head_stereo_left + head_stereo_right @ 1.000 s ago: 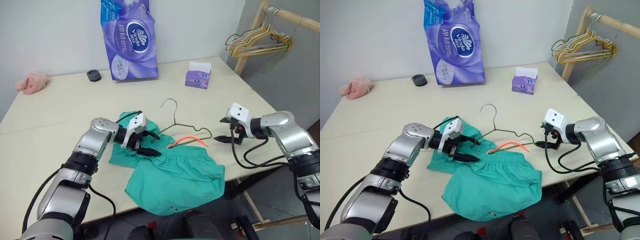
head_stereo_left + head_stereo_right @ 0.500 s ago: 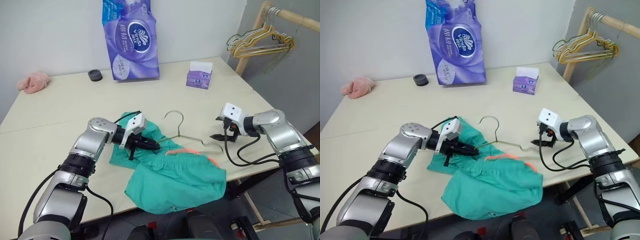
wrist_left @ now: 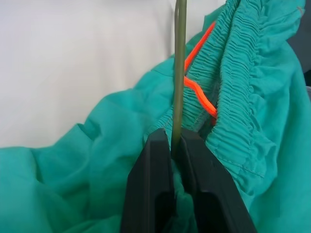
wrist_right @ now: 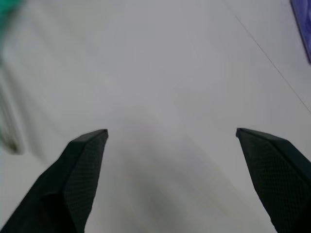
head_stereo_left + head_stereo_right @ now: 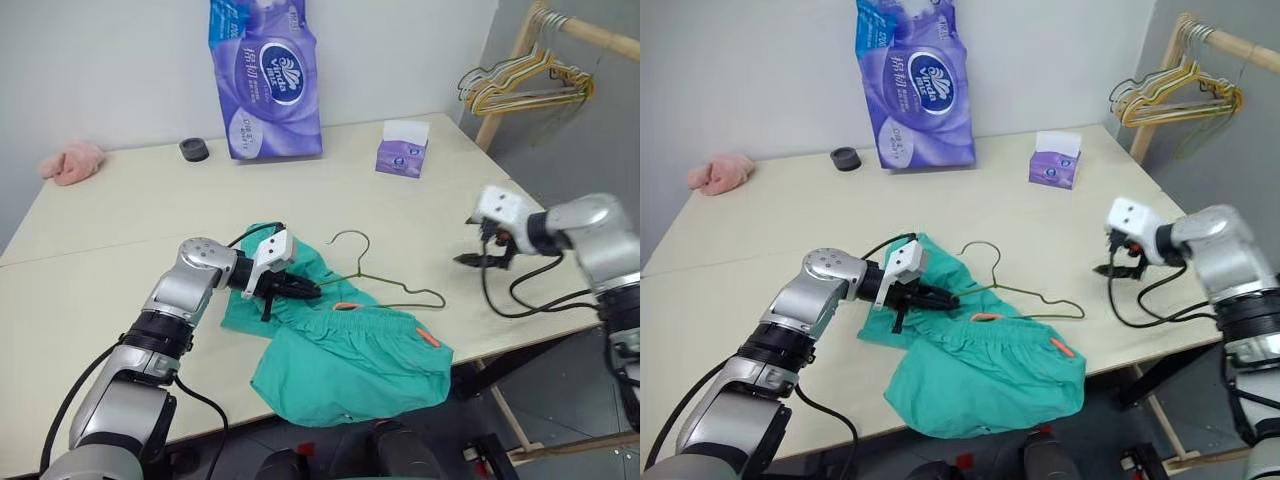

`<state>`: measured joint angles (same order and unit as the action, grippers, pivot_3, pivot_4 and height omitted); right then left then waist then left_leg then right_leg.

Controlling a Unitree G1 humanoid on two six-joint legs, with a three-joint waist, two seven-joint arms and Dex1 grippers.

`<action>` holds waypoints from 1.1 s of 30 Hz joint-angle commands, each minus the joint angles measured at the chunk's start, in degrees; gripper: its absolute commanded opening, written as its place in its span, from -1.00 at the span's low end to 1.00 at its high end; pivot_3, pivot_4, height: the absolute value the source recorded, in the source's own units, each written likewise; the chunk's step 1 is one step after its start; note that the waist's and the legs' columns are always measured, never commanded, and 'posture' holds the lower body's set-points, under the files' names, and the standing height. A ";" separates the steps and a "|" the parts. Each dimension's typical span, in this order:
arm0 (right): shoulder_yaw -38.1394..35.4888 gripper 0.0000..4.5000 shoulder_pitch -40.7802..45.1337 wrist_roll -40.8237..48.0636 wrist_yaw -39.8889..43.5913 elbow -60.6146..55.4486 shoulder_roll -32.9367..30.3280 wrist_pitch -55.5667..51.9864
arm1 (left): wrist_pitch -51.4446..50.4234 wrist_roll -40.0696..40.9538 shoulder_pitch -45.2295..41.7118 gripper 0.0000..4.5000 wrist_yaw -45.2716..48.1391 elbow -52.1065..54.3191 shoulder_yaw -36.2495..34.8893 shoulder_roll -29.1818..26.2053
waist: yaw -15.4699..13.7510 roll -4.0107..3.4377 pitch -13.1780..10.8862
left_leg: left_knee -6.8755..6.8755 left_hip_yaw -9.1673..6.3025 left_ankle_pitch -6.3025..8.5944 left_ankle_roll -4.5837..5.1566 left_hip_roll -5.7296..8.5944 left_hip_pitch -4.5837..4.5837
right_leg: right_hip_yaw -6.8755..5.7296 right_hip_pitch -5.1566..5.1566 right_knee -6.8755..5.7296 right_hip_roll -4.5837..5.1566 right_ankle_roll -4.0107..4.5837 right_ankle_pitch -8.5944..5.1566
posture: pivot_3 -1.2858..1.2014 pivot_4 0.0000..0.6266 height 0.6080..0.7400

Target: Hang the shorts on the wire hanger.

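The teal shorts (image 5: 350,360) lie crumpled at the table's front edge, with the gathered waistband (image 3: 238,82) facing the back and an orange drawstring (image 3: 199,92) showing. The thin dark wire hanger (image 3: 179,73) lies flat just beyond the waistband, its hook (image 5: 349,233) pointing toward the back. My left gripper (image 5: 308,290) is shut on the hanger's wire at its left end, on top of bunched shorts fabric. My right gripper (image 5: 468,240) hangs open above the table, well to the right of the hanger, with nothing between its fingers (image 4: 82,155).
A purple tissue pack (image 5: 265,80), a black roll (image 5: 194,150) and a small tissue box (image 5: 403,150) stand at the back. A pink cloth (image 5: 70,163) lies at the back left. Yellow and green hangers (image 5: 525,85) hang on a wooden rack at the right.
My left gripper's fingers have shut on the hanger wire. My right gripper has risen and drawn off to the right, away from the hanger's right end, still open.
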<state>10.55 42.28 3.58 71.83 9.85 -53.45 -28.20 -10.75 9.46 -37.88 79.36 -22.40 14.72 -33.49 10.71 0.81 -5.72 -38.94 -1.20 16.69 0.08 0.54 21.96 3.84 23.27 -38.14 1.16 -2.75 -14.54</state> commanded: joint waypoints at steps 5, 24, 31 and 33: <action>-0.43 1.00 -10.73 5.18 2.79 -15.39 -3.38 -8.72 | 1.75 -0.05 -1.10 -0.99 -0.73 0.78 -1.14 0.59 | -0.03 0.00 0.00 | -0.04 0.00 0.00 0.00 0.01 -0.03 | -0.02 -0.09 -0.01 -0.01 0.00 0.00 | -0.13 -0.72 1.00; 12.35 0.45 -6.58 -3.76 -3.33 -8.01 9.32 -5.48 | 1.01 1.08 -0.80 -1.00 -3.28 2.18 -2.76 1.79 | 0.32 0.00 0.00 | -0.04 0.03 0.00 -0.01 0.03 -0.04 | 0.01 -0.05 -0.02 0.00 0.00 0.00 | -0.11 -0.74 1.00; 11.91 -0.65 -6.69 -3.20 -5.24 -9.08 11.55 -7.23 | -0.32 1.64 -0.34 -0.86 -3.56 3.14 -3.48 2.11 | 0.34 0.00 0.00 | -0.04 -0.01 0.00 -0.01 0.02 -0.04 | -0.02 -0.05 -0.03 0.01 0.00 0.01 | -0.11 -0.74 1.00; 11.87 -0.97 -6.80 -2.97 -5.22 -9.74 11.68 -7.68 | -0.05 1.54 -0.32 -0.60 -3.11 3.41 -3.27 2.05 | 0.33 0.00 0.00 | -0.04 -0.01 0.00 -0.01 0.03 -0.03 | -0.02 -0.05 -0.03 0.01 0.00 0.01 | -0.11 -0.74 1.00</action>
<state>23.87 34.80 0.23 67.29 1.96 -41.92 -35.41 -10.98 9.88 -37.77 75.94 -21.52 12.83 -31.36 11.04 0.81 -5.72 -38.97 -1.22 16.68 0.08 0.56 21.93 3.81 23.22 -38.16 1.17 -2.75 -14.54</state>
